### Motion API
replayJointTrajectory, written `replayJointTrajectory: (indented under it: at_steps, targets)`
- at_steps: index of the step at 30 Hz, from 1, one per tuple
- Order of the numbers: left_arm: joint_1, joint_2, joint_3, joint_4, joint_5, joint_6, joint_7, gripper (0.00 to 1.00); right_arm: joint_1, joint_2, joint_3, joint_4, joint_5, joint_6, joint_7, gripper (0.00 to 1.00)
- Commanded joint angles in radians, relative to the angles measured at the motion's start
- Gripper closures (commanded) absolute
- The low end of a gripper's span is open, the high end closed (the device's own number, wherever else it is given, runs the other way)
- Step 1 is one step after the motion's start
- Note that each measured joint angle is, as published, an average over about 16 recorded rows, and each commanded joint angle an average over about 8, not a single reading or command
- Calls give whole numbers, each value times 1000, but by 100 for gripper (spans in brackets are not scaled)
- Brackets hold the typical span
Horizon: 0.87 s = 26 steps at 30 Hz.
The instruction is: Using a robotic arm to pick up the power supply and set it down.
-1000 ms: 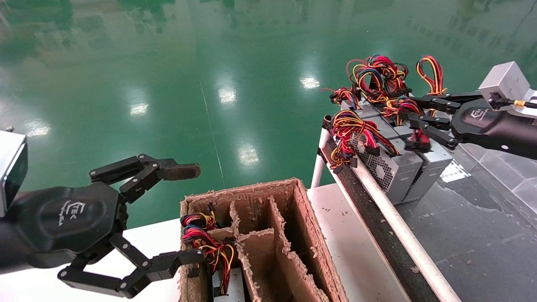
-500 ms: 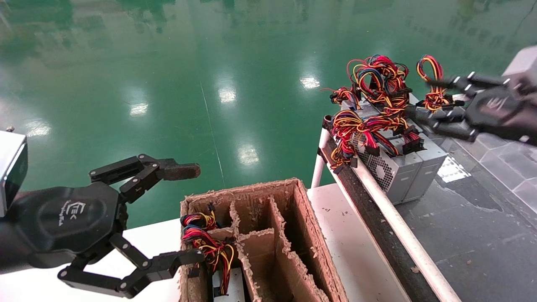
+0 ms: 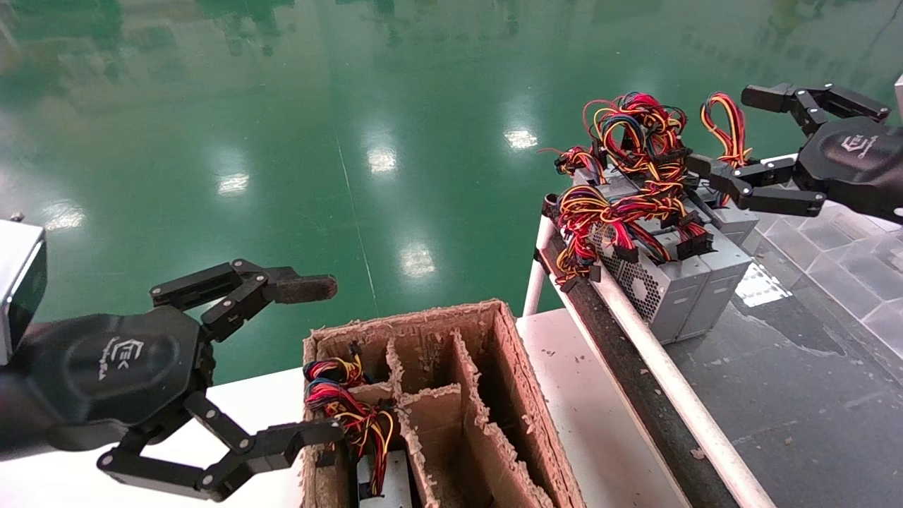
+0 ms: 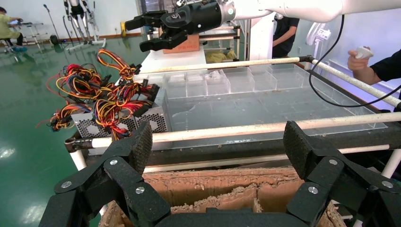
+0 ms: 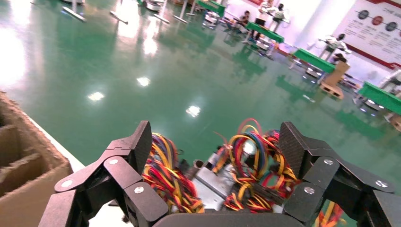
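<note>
Robotic arm's right gripper (image 3: 726,137) hovers far right w/ jaws spread wide, holding nothing, one finger just over the wire bundle (image 3: 635,152). Power supply (image 3: 667,279) units sit side by side at the far end of the grey table (image 3: 797,395), vent sides facing near. Left gripper (image 3: 317,356) parked near left, jaws wide apart, beside the cardboard box (image 3: 508,381) w/ dividers.
</note>
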Motion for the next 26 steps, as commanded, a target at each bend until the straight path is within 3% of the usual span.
replayJointTrajectory:
  at_steps: [1, 26]
  targets:
    - [0, 0, 0, 0, 0, 0, 0, 0, -22, 6, 1, 38, 16, -2, 22, 0]
    - [0, 0, 0, 0, 0, 0, 0, 0, -284, 73, 16, 489, 203, -27, 275, 0]
